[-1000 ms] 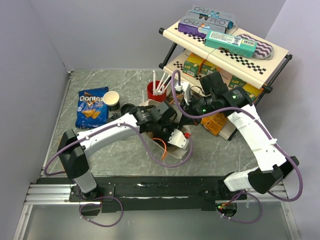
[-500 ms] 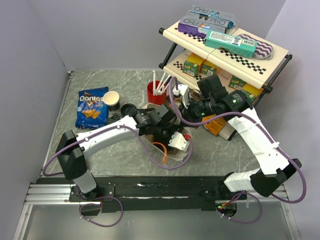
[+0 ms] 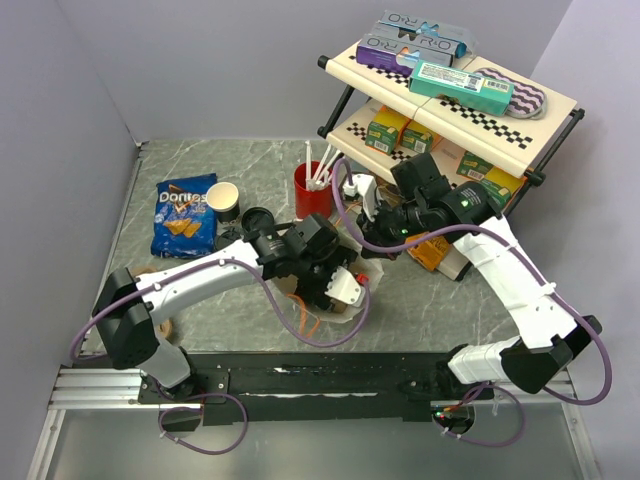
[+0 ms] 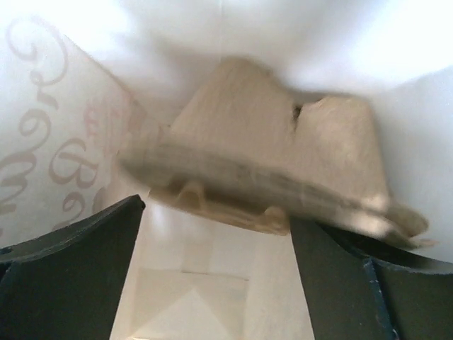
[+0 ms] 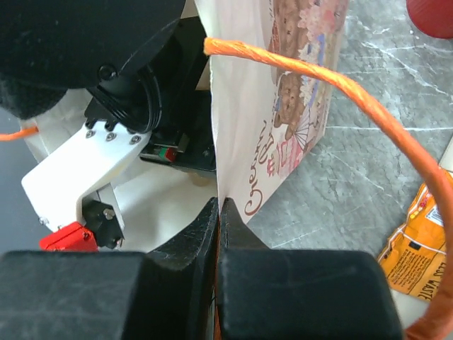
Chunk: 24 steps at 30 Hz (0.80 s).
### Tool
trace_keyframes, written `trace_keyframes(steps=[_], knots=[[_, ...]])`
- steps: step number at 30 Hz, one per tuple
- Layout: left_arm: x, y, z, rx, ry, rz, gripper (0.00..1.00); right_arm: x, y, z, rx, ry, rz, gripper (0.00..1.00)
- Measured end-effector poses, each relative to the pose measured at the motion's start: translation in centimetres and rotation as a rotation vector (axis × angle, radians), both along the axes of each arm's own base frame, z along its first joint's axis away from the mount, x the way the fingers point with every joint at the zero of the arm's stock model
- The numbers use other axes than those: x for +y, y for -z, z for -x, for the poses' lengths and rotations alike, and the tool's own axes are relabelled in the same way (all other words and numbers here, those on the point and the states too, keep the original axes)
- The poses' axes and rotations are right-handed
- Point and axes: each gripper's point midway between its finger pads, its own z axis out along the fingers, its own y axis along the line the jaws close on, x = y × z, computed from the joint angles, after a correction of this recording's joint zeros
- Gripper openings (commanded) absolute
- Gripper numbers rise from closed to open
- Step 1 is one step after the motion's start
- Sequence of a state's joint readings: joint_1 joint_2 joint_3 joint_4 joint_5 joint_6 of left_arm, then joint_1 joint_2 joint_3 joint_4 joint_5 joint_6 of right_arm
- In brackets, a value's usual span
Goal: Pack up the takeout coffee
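Note:
The takeout coffee (image 3: 224, 199), a small cup with a dark sleeve and a cream inside, stands open-topped at the back left. Its round black lid (image 3: 257, 218) lies beside it. My left gripper (image 4: 216, 212) is open inside a white printed paper bag (image 4: 56, 142). A beige moulded cup carrier (image 4: 269, 170) lies just beyond its fingers, and nothing is between them. My right gripper (image 5: 219, 202) is shut on the bag's (image 5: 283, 106) upper edge, beside an orange rope handle (image 5: 318, 78). From above, the left wrist (image 3: 320, 265) covers most of the bag.
A blue Doritos bag (image 3: 185, 215) lies left of the cup. A red cup with white straws (image 3: 315, 183) stands behind the paper bag. A two-tier rack of boxes (image 3: 450, 90) fills the back right, with an orange snack packet (image 3: 432, 247) at its foot.
My left jaws have opened wide and the left arm has drawn back toward the near left. The right gripper has stayed in place, still pinching the bag's edge.

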State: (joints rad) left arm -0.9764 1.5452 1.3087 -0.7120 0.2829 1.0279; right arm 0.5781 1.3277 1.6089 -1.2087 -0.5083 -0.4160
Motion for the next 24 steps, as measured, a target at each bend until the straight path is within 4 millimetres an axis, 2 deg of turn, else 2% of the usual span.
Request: trace_keyframes(steps=[9,10,13,20,21,22,24], knots=[[0.1,0.2,-1.6,-0.088,-0.026,-0.008,0.66,0.1,0.1,0.3,-0.005,-0.009,0.016,0.0],[0.1,0.3,-1.6,-0.088,-0.024,-0.015,0.61,0.2,0.1,0.4,-0.003,-0.012,0.016,0.0],[0.1,1.1,-1.7,-0.086,-0.011,-0.035,0.59,0.3,0.1,0.6,0.002,-0.021,0.01,0.0],[-0.6,2.6,-1.3,-0.058,0.041,-0.05,0.6,0.8,-0.1,1.3,0.025,-0.05,-0.015,0.0],[-0.7,2.6,-1.2,-0.055,0.049,-0.048,0.62,0.8,-0.1,1.4,0.029,-0.054,-0.019,0.0],[-0.7,2.7,-1.2,-0.054,0.054,-0.046,0.72,0.9,-0.1,1.5,0.032,-0.057,-0.022,0.0],[-1.1,2.7,-1.0,-0.05,0.077,-0.036,0.75,1.0,-0.2,1.6,0.035,-0.066,-0.028,0.0]])
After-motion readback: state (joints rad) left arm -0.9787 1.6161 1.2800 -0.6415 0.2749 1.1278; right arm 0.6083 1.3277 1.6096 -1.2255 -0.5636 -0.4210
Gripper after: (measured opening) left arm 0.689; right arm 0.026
